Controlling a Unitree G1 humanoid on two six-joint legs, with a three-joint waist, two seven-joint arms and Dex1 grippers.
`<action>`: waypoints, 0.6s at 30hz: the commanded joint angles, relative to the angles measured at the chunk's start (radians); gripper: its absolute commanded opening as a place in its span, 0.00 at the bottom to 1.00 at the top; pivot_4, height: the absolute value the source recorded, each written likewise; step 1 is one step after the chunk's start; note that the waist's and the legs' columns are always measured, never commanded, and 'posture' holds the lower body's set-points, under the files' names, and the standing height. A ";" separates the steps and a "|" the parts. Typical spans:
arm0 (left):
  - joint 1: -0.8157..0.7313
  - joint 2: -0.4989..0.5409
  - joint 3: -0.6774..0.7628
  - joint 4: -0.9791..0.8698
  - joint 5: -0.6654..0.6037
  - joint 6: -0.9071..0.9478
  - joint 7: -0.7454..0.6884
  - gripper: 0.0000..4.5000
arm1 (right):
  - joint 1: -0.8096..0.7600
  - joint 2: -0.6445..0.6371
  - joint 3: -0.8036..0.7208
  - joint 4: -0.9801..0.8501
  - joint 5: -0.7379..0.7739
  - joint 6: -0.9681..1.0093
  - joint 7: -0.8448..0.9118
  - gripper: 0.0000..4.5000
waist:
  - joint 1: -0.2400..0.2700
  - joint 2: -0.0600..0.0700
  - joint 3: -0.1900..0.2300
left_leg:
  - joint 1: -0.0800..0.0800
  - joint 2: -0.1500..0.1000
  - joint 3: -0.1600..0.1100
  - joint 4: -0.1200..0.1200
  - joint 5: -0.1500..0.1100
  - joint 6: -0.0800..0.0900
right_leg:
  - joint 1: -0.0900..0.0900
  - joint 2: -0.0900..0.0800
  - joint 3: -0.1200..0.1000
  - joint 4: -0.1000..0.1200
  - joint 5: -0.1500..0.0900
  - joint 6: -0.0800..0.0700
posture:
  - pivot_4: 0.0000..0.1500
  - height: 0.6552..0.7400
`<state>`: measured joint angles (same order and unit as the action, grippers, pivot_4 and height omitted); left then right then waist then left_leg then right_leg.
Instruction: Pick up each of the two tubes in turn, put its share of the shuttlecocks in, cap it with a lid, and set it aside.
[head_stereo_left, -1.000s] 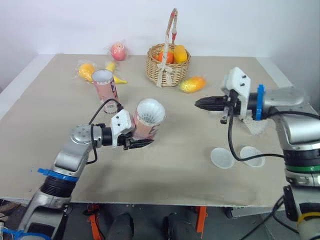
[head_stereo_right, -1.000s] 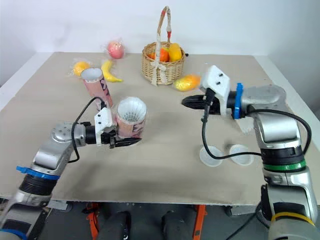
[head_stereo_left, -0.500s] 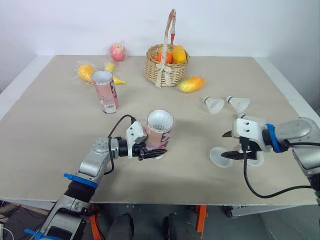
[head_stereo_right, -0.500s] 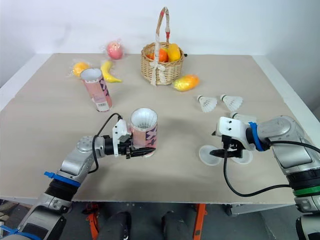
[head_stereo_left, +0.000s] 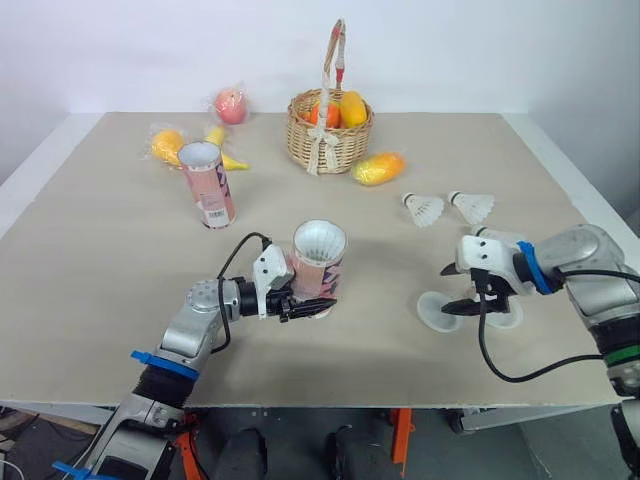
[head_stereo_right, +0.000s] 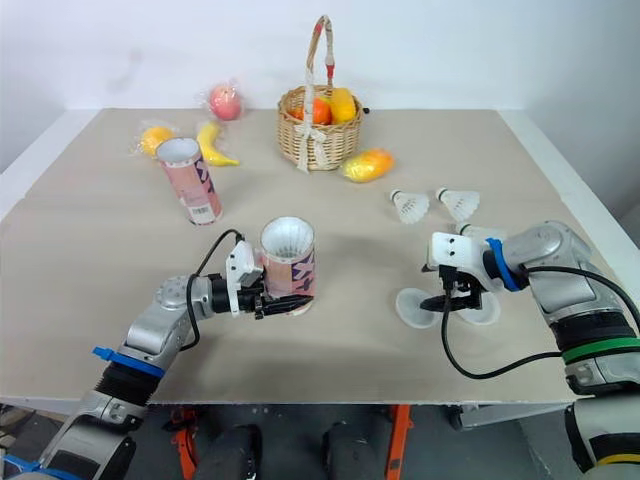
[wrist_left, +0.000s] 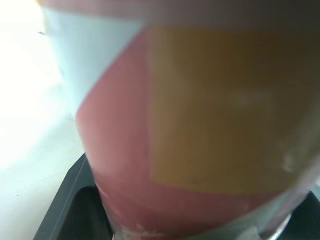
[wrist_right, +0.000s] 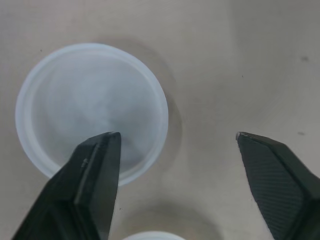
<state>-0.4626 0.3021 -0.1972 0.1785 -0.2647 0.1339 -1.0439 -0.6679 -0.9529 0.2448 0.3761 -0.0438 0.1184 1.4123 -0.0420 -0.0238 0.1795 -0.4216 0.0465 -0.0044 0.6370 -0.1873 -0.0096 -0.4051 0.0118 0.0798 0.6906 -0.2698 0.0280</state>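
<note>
My left gripper is shut on the foot of a pink tube that stands upright near the table's middle, white feathers showing in its open mouth. Up close, the tube sits between the black fingers. A second pink tube stands open at the back left. Three shuttlecocks lie at the right. My right gripper hangs open low over a white lid, one finger above the lid and the other above bare table. A second lid lies beside it.
A wicker basket with fruit stands at the back centre, with a mango in front of it. An apple, an orange and a banana lie behind the second tube. The table's front edge is close.
My right gripper went from shut in the air near the tube to open, low over the lids. The tilted tube came upright onto the table. The camera also shifted.
</note>
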 joint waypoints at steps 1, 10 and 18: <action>0.008 -0.005 0.000 0.008 0.009 -0.020 0.015 0.65 | -0.014 0.003 0.010 0.005 -0.008 -0.024 0.026 0.49 | 0.000 0.000 0.000 | 0.000 0.000 0.000 0.000 0.000 0.000 | 0.000 0.000 0.000 0.000 0.000 0.000 | 1.00 1.00; -0.007 -0.021 0.010 0.043 0.007 -0.037 0.031 0.65 | -0.027 0.009 0.003 -0.007 0.000 -0.030 0.053 0.02 | -0.001 0.000 0.000 | 0.000 0.000 0.000 0.001 0.001 -0.001 | 0.001 0.000 0.001 0.000 0.001 0.001 | 1.00 1.00; -0.020 -0.023 0.006 0.068 0.005 -0.042 0.022 0.65 | -0.092 0.028 -0.060 -0.115 0.111 0.089 0.089 0.02 | -0.001 0.001 0.000 | 0.000 0.000 0.001 0.001 0.002 -0.002 | 0.000 0.000 0.001 0.000 0.003 0.002 | 1.00 1.00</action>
<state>-0.4791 0.2818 -0.1949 0.2346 -0.2658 0.0915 -1.0289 -0.7130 -0.9132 0.2482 0.3334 0.0065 0.1662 1.4724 -0.0433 -0.0233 0.1793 -0.4213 0.0461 -0.0038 0.6381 -0.1854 -0.0116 -0.4048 0.0117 0.0813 0.6906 -0.2672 0.0299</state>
